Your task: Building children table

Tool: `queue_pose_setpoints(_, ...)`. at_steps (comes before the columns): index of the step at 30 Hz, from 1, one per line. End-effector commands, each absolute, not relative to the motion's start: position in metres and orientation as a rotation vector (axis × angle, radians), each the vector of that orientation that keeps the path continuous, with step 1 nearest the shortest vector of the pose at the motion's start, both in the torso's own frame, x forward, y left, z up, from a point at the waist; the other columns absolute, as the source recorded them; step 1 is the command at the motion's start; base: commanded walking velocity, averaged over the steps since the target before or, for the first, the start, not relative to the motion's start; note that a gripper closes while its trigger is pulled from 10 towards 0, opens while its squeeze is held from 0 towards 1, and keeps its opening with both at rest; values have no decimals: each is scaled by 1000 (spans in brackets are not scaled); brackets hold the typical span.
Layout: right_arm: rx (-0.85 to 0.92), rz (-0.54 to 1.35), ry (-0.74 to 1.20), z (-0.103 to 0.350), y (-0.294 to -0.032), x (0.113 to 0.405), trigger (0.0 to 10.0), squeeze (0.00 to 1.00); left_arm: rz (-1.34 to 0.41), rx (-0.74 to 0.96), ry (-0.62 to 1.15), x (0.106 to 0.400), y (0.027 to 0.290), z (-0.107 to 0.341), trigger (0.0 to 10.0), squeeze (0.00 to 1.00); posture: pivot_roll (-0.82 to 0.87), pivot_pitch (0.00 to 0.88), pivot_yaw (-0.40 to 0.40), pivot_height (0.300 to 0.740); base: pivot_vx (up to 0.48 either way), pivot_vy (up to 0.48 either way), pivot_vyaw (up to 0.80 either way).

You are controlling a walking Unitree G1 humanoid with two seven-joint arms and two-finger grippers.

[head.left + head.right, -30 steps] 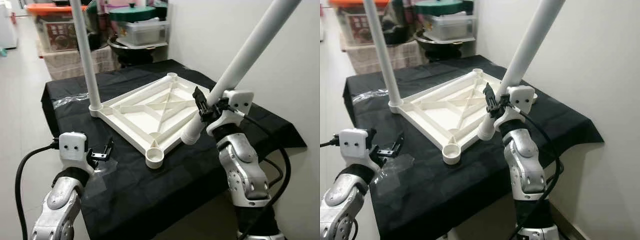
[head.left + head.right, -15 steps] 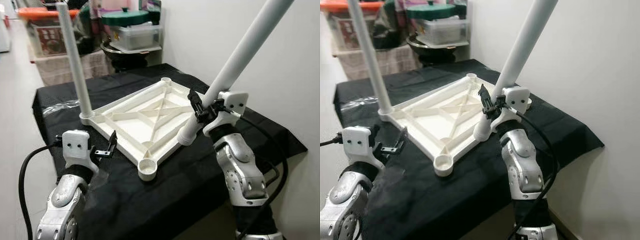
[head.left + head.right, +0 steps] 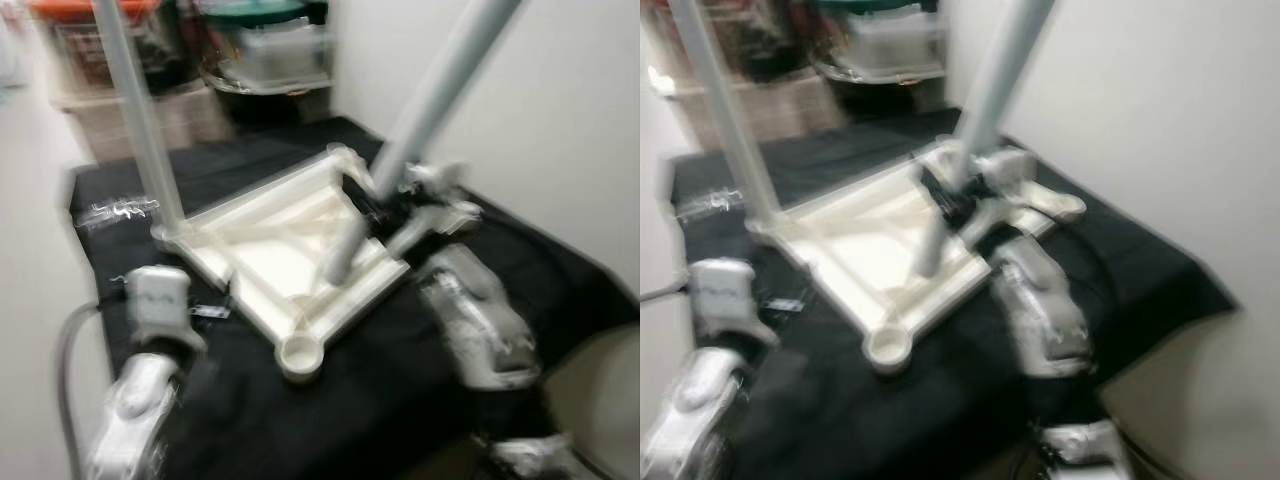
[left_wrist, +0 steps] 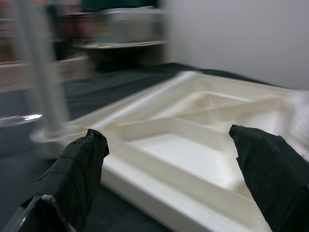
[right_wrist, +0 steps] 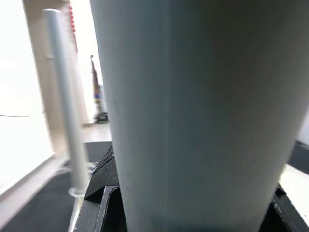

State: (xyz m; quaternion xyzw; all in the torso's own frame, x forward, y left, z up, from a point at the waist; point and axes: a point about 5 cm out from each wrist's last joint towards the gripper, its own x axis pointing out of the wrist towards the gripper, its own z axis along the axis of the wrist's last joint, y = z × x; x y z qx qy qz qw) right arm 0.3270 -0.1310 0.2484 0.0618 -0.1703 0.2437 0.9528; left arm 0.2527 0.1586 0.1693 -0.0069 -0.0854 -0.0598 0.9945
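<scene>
- Both head views are blurred, so fine detail is uncertain.
- My right gripper point(image 3: 372, 203), just right of centre in the left eye view, is clamped around a long white table leg point(image 3: 430, 95). In the right wrist view that leg point(image 5: 203, 111) stands close between my black fingers point(image 5: 104, 176).
- The leg's long axis is slanted: its top runs out of the upper right of the frame, and its lower end point(image 3: 338, 272) points down and left, over the middle-right part of the tabletop.
- The white tabletop point(image 3: 265, 255) lies upside down on a black cloth point(image 3: 520, 270) in the centre of the frame, ribs facing up.
- One leg point(image 3: 140, 130) is already standing upright in the corner socket at the left of the frame.
- An open round socket point(image 3: 300, 352) sits at the near corner, bottom centre, below and slightly left of the held leg's lower end.
- I judge this socket is the likely target, so the leg must come down and toward me, then tilt upright. The right arm is the one placed for it.
- My left gripper point(image 4: 169, 164) has its fingers spread wide with nothing between them. In the left eye view it point(image 3: 205, 312) hovers at lower left, just beside the tabletop's near-left edge.
- In the left wrist view the tabletop lies straight ahead between my two pads point(image 4: 79, 169).
</scene>
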Motion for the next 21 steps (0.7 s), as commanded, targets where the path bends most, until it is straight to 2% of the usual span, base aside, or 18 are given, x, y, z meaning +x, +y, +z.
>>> queue_pose_setpoints(1, 120, 513, -344, 248, -126, 327, 10000, 0, -84, 2, -141, 251, 165, 163, 10000, 0, 48, 0, -67, 740, 0, 0, 800)
queue_pose_setpoints(8, 54, 530, -318, 240, -121, 324, 10000, 0, -72, 17, -132, 250, 166, 161, 10000, 0, 45, 0, -61, 740, 0, 0, 686)
queue_pose_setpoints(12, 96, 583, -290, 236, -124, 322, 10000, 0, -63, 21, -123, 250, 166, 158, 10000, 0, 43, 0, -61, 740, 0, 0, 0)
queue_pose_setpoints(17, 46, 612, -280, 238, -130, 325, 10000, 0, -63, 23, -111, 249, 165, 155, 10000, 0, 46, 0, -63, 740, 0, 0, 0)
queue_pose_setpoints(21, -28, 723, -236, 236, -136, 325, 10000, 0, -64, 26, -94, 248, 166, 153, 10000, 0, 47, 0, -65, 740, 0, 0, 0)
